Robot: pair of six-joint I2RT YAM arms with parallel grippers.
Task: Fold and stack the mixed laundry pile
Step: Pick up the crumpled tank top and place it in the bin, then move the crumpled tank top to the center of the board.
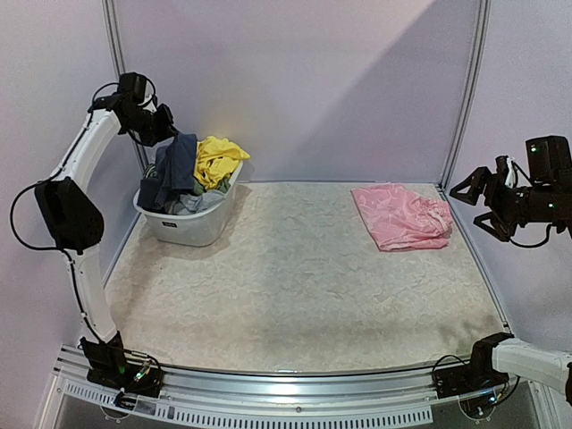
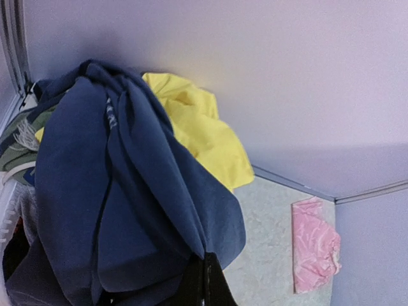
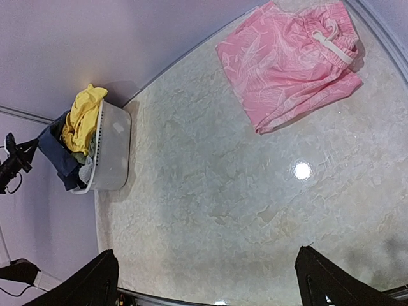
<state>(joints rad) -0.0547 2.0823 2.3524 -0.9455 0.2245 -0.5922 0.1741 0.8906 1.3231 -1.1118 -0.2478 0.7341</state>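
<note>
The laundry pile sits in a white tub (image 1: 204, 223) at the back left. My left gripper (image 1: 164, 132) is raised above the tub and shut on a navy garment (image 1: 177, 165), which hangs down from it into the tub. In the left wrist view the navy cloth (image 2: 121, 204) bunches at my closed fingers (image 2: 207, 280). A yellow piece (image 1: 217, 157) lies on top of the pile, with grey cloth under it. A folded pale pink patterned piece (image 1: 400, 215) lies flat at the back right. My right gripper (image 1: 480, 205) is open and empty, held high beside the pink piece.
The tub stands against the left wall and back corner. The pale marbled table top (image 1: 295, 286) has a metal rail along its near edge, with both arm bases on it. Lilac walls close in the back and sides.
</note>
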